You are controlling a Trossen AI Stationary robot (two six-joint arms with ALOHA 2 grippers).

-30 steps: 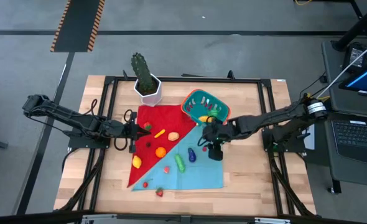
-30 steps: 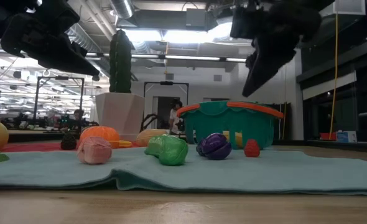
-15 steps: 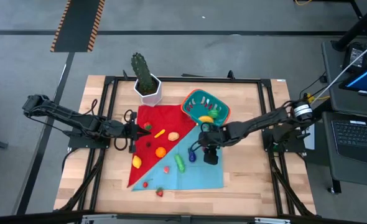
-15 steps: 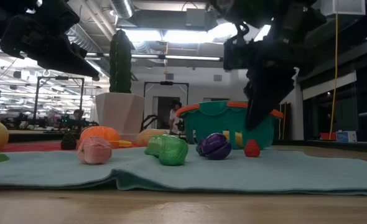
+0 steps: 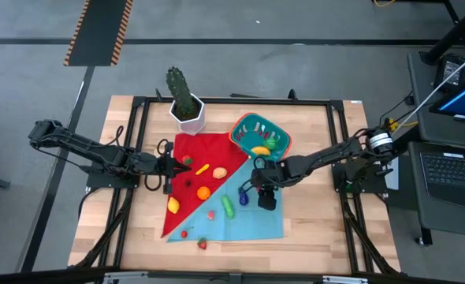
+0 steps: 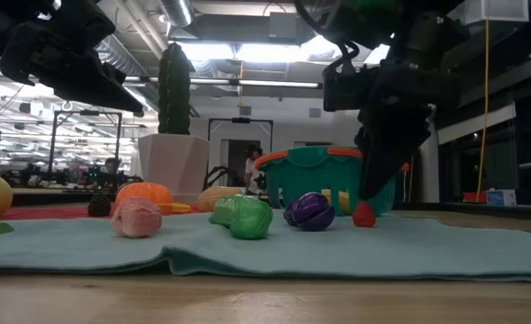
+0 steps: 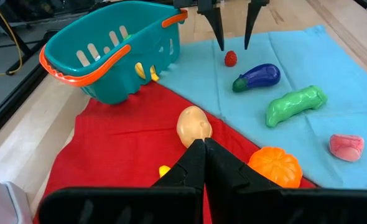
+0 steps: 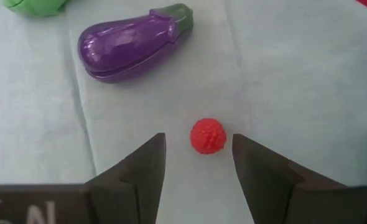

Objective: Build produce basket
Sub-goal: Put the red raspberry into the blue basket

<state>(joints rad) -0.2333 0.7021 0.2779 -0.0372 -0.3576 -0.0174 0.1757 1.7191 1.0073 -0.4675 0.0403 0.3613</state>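
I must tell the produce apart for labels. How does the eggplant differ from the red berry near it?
The eggplant is purple with a green cap; the berry is red all over. The eggplant is long and smooth, the berry round and bumpy. The eggplant is clearly larger. The berry sits just below the open fingers of the right gripper; the eggplant lies apart from them. Both rest on the teal cloth, outside the basket.

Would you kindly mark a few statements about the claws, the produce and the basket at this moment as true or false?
1. The right claw is just above the small red toy berry with open fingers. True.
2. The purple plastic eggplant lies inside the teal slotted basket. False: it lies on the light blue cloth.
3. The left claw is shut. True.
4. The green toy cucumber rests on the red cloth. False: on the blue one.
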